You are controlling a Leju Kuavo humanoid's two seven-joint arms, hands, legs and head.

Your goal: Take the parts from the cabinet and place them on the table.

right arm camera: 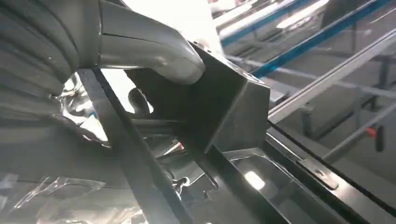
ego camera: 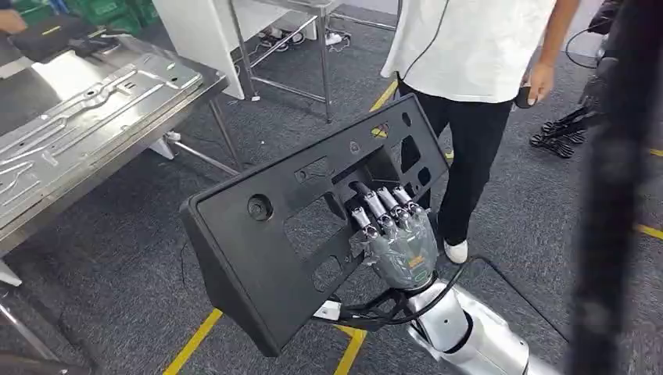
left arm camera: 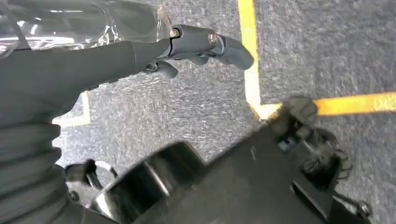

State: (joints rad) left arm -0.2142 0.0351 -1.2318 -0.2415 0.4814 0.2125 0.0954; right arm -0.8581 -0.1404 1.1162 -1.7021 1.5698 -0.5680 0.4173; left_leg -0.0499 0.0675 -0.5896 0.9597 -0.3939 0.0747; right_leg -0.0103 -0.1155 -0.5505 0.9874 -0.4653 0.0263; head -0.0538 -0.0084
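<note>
the right hand [ego camera: 399,238] grasps a large black plastic panel [ego camera: 313,219], its silver fingers [ego camera: 381,205] hooked through a rectangular cut-out near the panel's middle while the palm sits behind the lower edge. in the right wrist view the thick grey thumb [right arm camera: 149,51] presses on a boxy black section of the same panel [right arm camera: 224,112], so the hold is firm on both sides. the panel is carried in the air above the grey carpet [ego camera: 117,258], tilted so one end rises toward the person and the other dips toward the yellow floor lines [ego camera: 195,340]. it has round holes and several rectangular openings across its face. a black cable [ego camera: 391,308] loops from the wrist under the panel.

the left hand [left arm camera: 187,46] hangs over the carpet in the left wrist view; its fingers [left arm camera: 229,49] are loosely extended and hold nothing.

to the robot's left stands a metal table [ego camera: 207,86] with a stamped silver sheet-metal part [ego camera: 86,117] lying flat on it; the black panel is well apart from the table, off its corner. a person in a white shirt and black trousers [ego camera: 477,141] stands just beyond the panel, one hand [ego camera: 538,82] hanging at the side. a white-framed stand [ego camera: 274,47] sits further back.
</note>
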